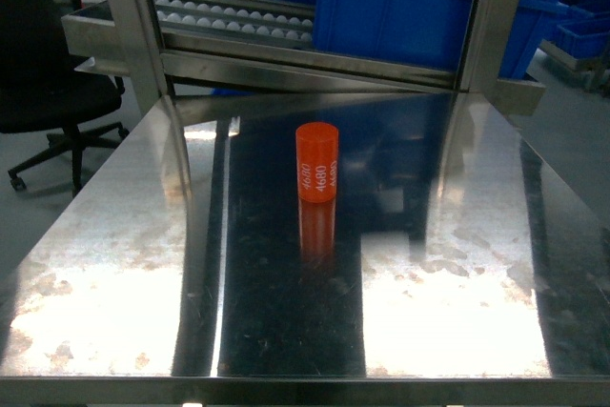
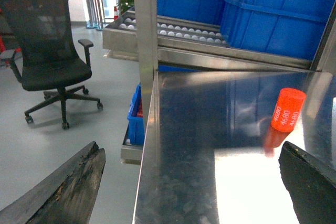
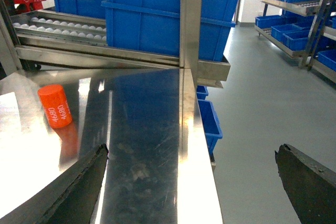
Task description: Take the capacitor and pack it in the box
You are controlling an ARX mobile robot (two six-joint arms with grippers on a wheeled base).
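While both arms are hanging back off the near edges of the steel table [image 1: 114,264], I am looking at the orange capacitor [image 1: 317,161] standing upright near the table's middle, marked 4680, with nothing touching it. Both claws are showing spread wide, the left gripper [image 2: 194,182] and the right gripper [image 3: 191,182] alike, so I am judging the pick not yet begun. No box is on the table, so I am expecting to reach in, centre the jaws and pinch.

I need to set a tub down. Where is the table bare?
The steel table holds only the capacitor, upright at centre. Bare patches lie on its left, on its right, and between it and the near edge. Behind it, the roller rack crowds the far edge.
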